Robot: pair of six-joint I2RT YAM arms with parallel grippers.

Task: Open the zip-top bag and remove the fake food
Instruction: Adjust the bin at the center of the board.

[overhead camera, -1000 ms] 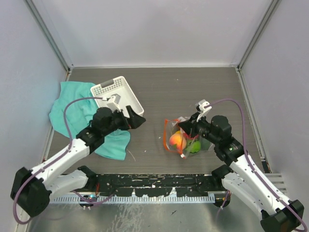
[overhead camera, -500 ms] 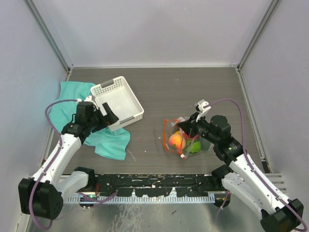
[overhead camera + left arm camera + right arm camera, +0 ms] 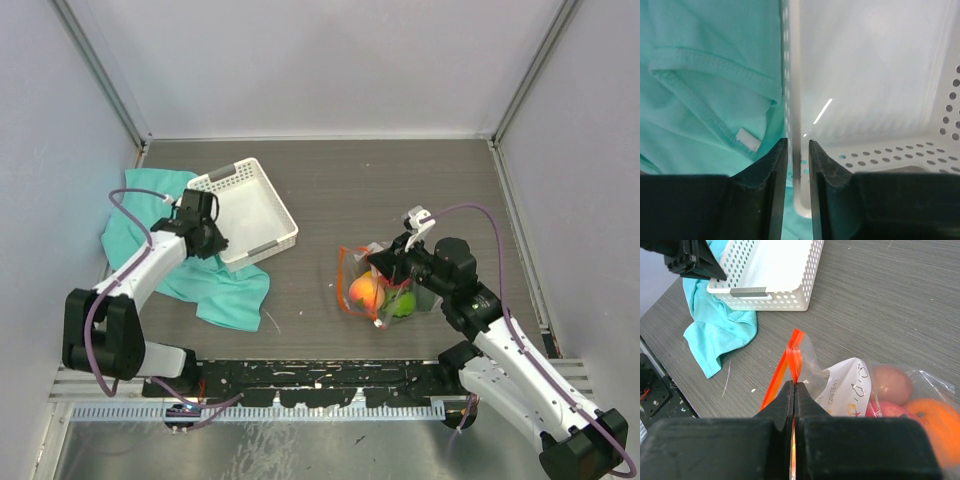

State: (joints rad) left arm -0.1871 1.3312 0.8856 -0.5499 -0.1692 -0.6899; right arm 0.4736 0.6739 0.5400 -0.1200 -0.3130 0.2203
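Right gripper (image 3: 794, 385): pinched flat on the orange-red zipper strip (image 3: 796, 347) of the clear crinkly zip-top bag (image 3: 850, 385), likely anchoring one lip.
Left gripper (image 3: 797, 145): narrow, straddling the white slotted plastic basket (image 3: 794, 75) wall; contact unclear.
Plastic fruits (image 3: 932, 425): bagged, right of the jaws.

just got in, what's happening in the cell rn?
Right gripper is shut on the orange-red zipper strip of the zip-top bag, mid-table. The fake food is inside the bag, none removed. Left gripper is off to the side, straddling a wall of the white basket, which rests partly on a teal cloth; can't tell if it's clamped.
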